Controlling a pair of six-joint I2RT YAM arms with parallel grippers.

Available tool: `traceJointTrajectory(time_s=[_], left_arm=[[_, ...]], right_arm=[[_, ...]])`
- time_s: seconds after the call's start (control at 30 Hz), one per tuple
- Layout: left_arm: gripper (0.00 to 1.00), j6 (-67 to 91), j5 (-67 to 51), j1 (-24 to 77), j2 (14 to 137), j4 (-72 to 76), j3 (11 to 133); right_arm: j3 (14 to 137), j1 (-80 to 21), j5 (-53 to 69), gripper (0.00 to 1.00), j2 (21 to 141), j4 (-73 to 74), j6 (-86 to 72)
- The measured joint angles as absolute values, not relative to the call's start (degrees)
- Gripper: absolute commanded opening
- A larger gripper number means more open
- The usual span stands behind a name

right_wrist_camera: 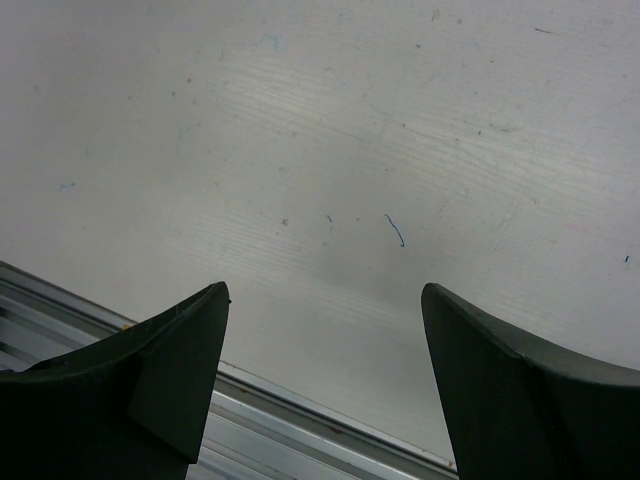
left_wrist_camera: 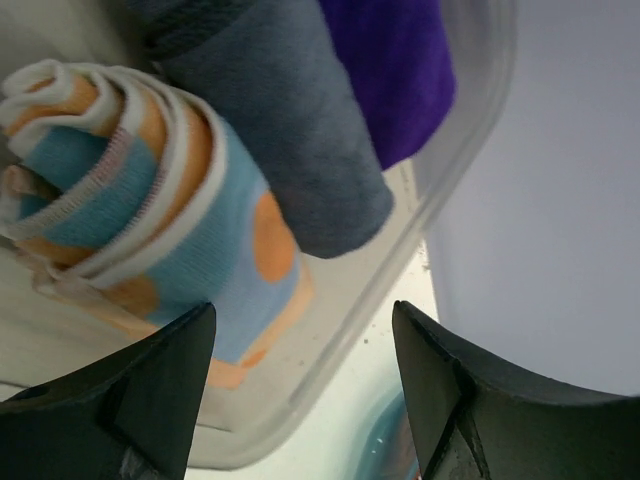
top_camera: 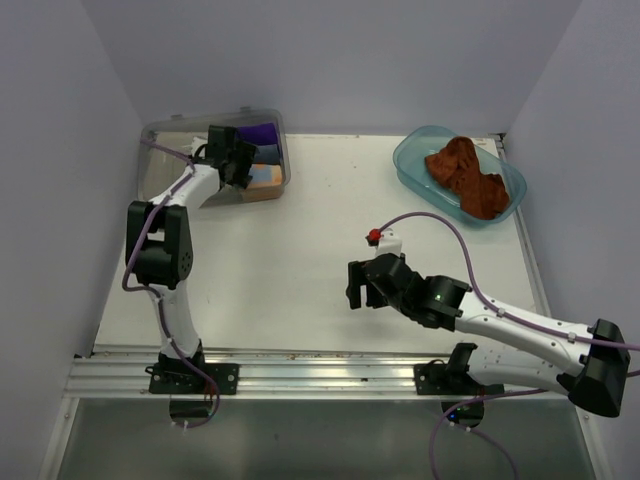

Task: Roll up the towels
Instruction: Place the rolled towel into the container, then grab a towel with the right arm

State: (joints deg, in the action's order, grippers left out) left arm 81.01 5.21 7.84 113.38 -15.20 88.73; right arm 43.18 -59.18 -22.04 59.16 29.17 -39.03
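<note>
Over the clear bin (left_wrist_camera: pixel 460 150), the left gripper (left_wrist_camera: pixel 302 315) hangs with fingers spread above the rolled patterned towel (left_wrist_camera: pixel 150 200) (a grey-blue cloth (left_wrist_camera: pixel 290 130) lies against it). The right gripper (right_wrist_camera: pixel 325 300) gapes wide over the table (right_wrist_camera: pixel 350 150); the rust-brown towel (top_camera: pixel 467 175) sits crumpled in the blue tray (top_camera: pixel 410 160).

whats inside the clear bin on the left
A rolled patterned towel, a grey-blue cloth and a purple cloth, side by side. From above, the left pincer hides part of the bin.
</note>
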Motion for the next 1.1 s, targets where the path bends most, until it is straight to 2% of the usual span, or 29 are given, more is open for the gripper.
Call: traceJointTrajectory(time_s=[0.33,0.57,0.67,0.83,1.03,1.1], left_arm=[[0.73,78.28,4.45,7.49,116.99,-15.27,88.68],[0.73,73.87,2.39,7.51,114.45,-16.1,89.27],[0.74,70.91,1.41,7.6,110.93,-16.05,89.69],[0.75,61.63,0.93,8.93,102.0,-16.05,89.91],[0.75,48.99,-0.47,14.79,89.69,-16.25,87.18],[0.75,45.21,-0.95,17.37,85.65,-16.95,84.62]], right_arm=[[43.79,-59.18,-23.64,0.82,58.33,30.46,-38.98],[52.1,-56.6,-31.31,0.87,58.61,36.53,-35.81],[56.62,-49.65,-32.88,0.87,59.16,37.89,-33.58],[63.02,-27.49,-28.82,0.86,63.42,38.22,-30.48],[73.63,-8.25,-23.33,0.85,79.07,37.74,-29.19],[78.65,-3.92,-22.7,0.81,86.3,37.52,-28.53]])
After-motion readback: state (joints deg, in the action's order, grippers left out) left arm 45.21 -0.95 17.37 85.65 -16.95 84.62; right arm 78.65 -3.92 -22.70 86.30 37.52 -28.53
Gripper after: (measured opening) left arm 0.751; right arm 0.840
